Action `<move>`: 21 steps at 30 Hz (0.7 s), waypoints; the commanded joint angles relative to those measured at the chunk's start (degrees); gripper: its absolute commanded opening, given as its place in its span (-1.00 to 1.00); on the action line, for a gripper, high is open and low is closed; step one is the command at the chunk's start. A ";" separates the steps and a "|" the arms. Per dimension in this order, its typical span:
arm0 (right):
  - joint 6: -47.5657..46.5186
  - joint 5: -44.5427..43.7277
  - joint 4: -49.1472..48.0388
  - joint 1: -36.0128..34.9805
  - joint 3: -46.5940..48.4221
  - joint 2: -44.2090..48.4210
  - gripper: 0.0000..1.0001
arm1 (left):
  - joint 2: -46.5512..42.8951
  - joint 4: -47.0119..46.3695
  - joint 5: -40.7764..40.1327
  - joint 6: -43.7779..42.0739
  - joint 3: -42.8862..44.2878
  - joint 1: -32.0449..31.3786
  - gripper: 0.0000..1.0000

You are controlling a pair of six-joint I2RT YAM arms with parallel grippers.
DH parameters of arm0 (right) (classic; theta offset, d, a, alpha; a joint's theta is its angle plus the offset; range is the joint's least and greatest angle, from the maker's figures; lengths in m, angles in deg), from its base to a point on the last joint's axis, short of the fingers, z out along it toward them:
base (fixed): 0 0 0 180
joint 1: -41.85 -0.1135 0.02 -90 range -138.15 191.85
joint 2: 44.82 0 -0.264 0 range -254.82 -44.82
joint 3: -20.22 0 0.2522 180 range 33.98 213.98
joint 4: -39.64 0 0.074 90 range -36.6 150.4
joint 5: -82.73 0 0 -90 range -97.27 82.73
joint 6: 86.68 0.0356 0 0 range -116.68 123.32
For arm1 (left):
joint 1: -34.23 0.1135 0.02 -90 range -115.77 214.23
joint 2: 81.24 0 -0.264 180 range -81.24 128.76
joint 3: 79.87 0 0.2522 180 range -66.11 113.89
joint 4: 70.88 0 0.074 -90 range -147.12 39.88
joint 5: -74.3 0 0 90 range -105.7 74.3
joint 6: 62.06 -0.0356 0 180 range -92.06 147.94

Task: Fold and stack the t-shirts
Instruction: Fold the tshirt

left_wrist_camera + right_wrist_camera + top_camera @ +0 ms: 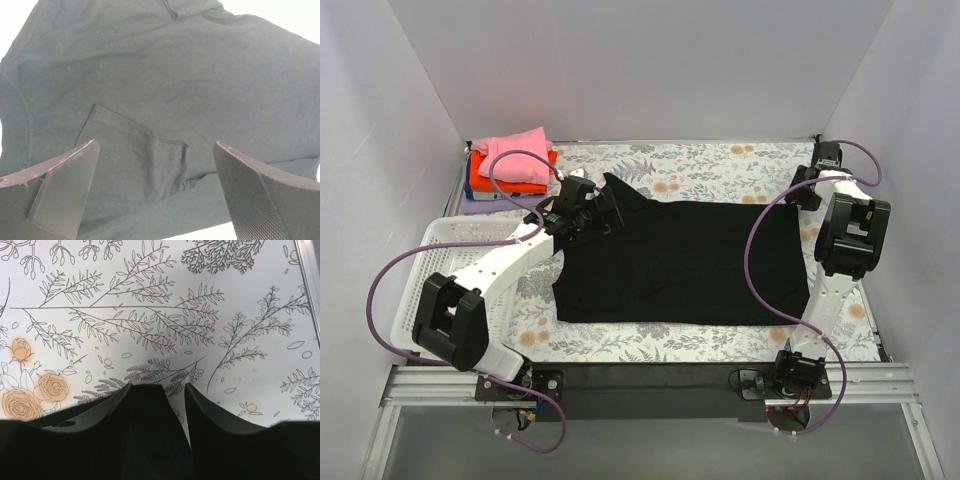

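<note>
A black t-shirt [690, 265] lies spread flat on the flowered tablecloth, with its far left corner bunched up. My left gripper [605, 207] hovers over that corner with its jaws wide open. In the left wrist view the black t-shirt [175, 75] fills the frame. A folded flap of it lies between the fingers of the left gripper [155, 143], and neither finger touches it. My right gripper [812, 180] is at the far right, at the shirt's corner. The right wrist view shows the right gripper [176, 386] over the shirt's corner, its jaws partly open with the black cloth between them.
A stack sits at the far left corner: a folded pink t-shirt [515, 155] on an orange one [510, 183], with a lilac edge [480, 205] beneath. A white mesh basket [430, 260] stands at the left under my left arm. A metal rail [307, 285] borders the table on the right.
</note>
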 commanded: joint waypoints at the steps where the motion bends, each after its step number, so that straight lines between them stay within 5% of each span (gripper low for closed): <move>1: -0.54 -0.10 -1.72 0.32 2.57 -1.41 0.02 | -2.51 0.06 0.53 -0.19 -0.14 0.28 0.97; 12: -0.54 -0.37 -1.72 0.40 1.42 -1.85 -0.21 | -1.90 0.50 0.53 -0.64 0.65 0.28 0.97; 21: -0.37 0.16 -1.63 0.32 -0.16 -0.36 -0.82 | 5.22 -0.03 0.10 -1.95 6.69 0.28 0.97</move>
